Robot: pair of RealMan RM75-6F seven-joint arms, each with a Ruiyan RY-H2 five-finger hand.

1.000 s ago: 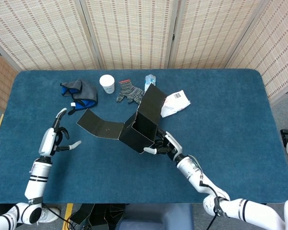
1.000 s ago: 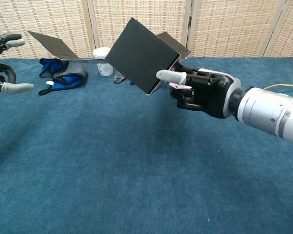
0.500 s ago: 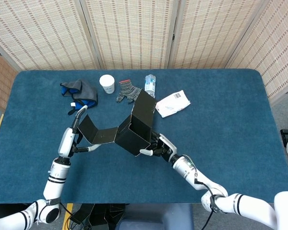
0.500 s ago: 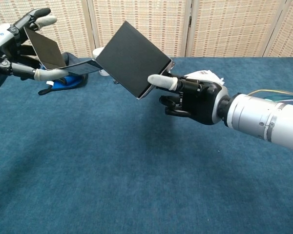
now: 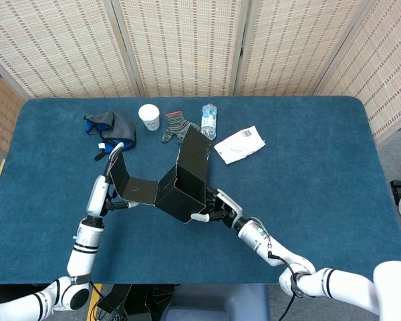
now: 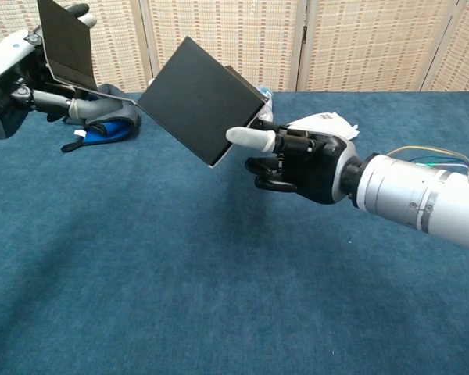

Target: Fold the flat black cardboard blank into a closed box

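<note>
- The right hand grips the lower edge of the flat black cardboard blank, thumb laid along the near face and the other fingers curled behind it. This hold likely serves as an anchor, keeping the middle panels lifted off the blue cloth-covered tabletop so the creases can turn freely.
- The left hand grips the far left panel of the blank, one finger reaching up its back and the thumb under its base. The panel stands nearly upright, which looks like the start of folding it into a side wall.
- The blank hangs between both hands above the tabletop, partly formed into an open trough, not yet a closed box.
- Behind it near the far edge lie a grey and blue cloth bundle, a white paper cup, a striped knit glove, a clear plastic bottle and a white printed packet.
- A second ago the left hand was empty and well apart from the blank; it has since closed on the panel and raised it, while the right hand has carried the blank slightly leftward.
</note>
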